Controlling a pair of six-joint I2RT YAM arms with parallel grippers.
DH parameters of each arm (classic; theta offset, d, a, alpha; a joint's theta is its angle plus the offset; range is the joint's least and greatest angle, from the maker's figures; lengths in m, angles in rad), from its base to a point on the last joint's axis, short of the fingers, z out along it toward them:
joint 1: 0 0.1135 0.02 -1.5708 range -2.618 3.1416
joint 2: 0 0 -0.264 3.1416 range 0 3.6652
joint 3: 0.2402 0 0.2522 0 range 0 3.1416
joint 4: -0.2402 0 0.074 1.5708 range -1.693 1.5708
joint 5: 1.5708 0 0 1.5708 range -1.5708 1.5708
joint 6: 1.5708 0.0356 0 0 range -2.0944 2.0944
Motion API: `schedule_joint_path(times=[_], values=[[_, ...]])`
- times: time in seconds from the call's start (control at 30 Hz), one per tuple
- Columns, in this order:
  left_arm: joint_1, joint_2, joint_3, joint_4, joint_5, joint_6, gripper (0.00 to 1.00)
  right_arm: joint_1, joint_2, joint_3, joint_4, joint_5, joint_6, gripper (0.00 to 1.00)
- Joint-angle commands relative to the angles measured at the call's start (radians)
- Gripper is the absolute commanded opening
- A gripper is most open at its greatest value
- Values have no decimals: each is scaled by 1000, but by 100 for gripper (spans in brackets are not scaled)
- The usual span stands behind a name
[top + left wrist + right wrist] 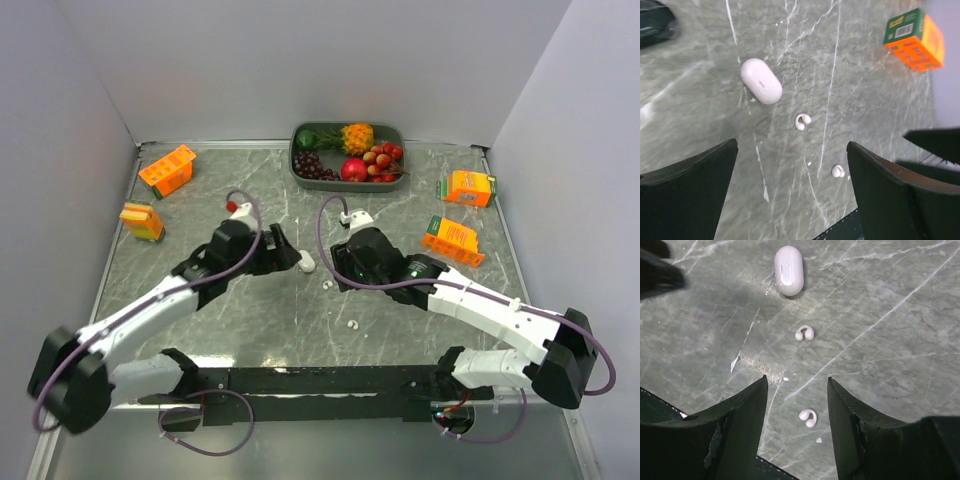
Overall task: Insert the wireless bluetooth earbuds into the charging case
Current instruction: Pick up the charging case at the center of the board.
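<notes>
A grey-green marbled worktop (250, 330) sits between pale walls (300, 60). The white charging case (761, 81) lies flat on it, lid shut. One white earbud (802, 121) rests on the stone near the case. A second earbud (838, 171) lies apart from it, closer to the arm bases. The left end effector (792, 145) and the right end effector (797, 380) both hover over this spot, fingers apart, gripping nothing.

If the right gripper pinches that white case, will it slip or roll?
Probably slippery: the charging case looks glossy and rounded, so a pinch may eject it. Lying flat on the table, it should slide or spin rather than roll.
</notes>
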Motion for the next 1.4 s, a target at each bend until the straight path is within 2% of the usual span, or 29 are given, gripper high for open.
schedule_joint_path(times=[0.0,0.13,0.3,0.37,0.5,0.77,0.9,1.37], values=[[-20,178,91,19,-41,3,96,-5,-19,51,80,3,3,59],[-21,199,61,106,28,39,96,-13,22,62,75,19,-4,59],[-20,253,136,-50,-97,69,96,-37,39,-5,210,-15,16,66],[-21,185,102,-67,-140,43,96,-62,81,7,238,-64,27,73],[-20,60,47,-124,-239,-41,96,-71,269,143,207,-174,-14,76],[-20,-170,-88,-119,-199,-97,96,-79,527,315,153,-158,-60,79],[-20,-218,-93,-168,-217,-95,96,-92,634,398,109,-133,-88,78],[-20,-304,-119,-213,-242,-86,97,-96,814,494,94,-129,-131,75]])
